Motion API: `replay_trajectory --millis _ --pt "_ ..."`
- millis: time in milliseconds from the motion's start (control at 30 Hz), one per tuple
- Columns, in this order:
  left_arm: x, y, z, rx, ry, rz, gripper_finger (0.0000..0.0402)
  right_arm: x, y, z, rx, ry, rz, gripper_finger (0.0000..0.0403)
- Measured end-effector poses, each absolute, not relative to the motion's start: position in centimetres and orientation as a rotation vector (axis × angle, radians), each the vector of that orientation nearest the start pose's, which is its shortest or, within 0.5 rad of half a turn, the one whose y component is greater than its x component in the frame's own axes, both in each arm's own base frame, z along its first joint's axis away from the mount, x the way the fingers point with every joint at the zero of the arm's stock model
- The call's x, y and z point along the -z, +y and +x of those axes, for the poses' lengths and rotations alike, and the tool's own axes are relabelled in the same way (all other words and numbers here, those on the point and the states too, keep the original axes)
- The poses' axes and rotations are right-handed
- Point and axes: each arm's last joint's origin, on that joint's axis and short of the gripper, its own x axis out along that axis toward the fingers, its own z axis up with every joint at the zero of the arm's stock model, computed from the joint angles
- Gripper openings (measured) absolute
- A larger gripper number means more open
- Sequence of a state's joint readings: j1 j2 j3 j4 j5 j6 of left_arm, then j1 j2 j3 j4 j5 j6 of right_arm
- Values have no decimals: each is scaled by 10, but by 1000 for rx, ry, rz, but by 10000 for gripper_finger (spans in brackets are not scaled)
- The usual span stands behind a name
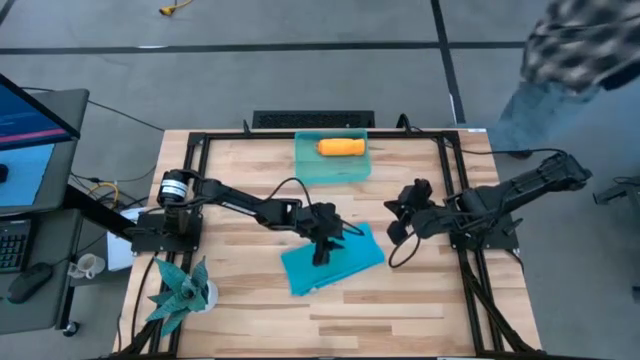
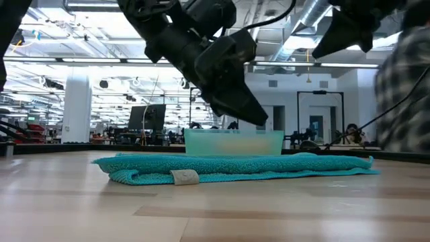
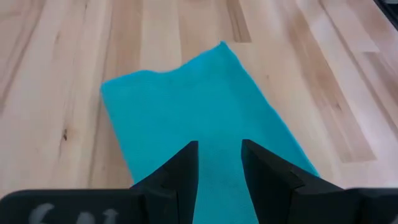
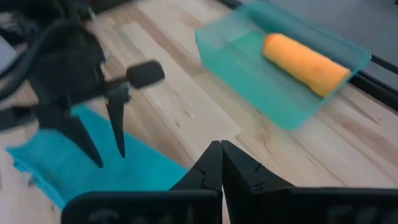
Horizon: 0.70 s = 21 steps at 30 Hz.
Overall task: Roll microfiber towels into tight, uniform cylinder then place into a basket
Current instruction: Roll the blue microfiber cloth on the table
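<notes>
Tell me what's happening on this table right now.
A two-armed robot is partway through rolling towels. The rolled orange microfiber towel already lies in the translucent sea-green plastic basket. The left gripper, open, hangs over the flat teal-blue microfiber towel on the wooden table. The right gripper, shut and empty, waits beside it.

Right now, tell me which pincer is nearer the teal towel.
Left. The left pincer hangs directly over the teal towel, fingers apart; the right pincer is shut, off the towel's edge toward the right arm's side.
</notes>
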<state>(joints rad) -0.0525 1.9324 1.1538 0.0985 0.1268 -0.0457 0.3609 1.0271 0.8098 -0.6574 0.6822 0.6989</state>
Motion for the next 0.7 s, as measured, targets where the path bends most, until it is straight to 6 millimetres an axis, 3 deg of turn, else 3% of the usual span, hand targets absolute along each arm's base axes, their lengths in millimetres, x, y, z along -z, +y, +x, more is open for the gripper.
replay_trajectory --millis 300,600,700 --pt "-161 -33 404 235 672 -49 114 -274 47 203 509 507 200 24" --pt "-129 -37 417 275 695 -104 114 -272 48 204 510 519 192 24" --pt "-130 -32 421 210 688 -112 114 -272 48 204 504 524 173 21"
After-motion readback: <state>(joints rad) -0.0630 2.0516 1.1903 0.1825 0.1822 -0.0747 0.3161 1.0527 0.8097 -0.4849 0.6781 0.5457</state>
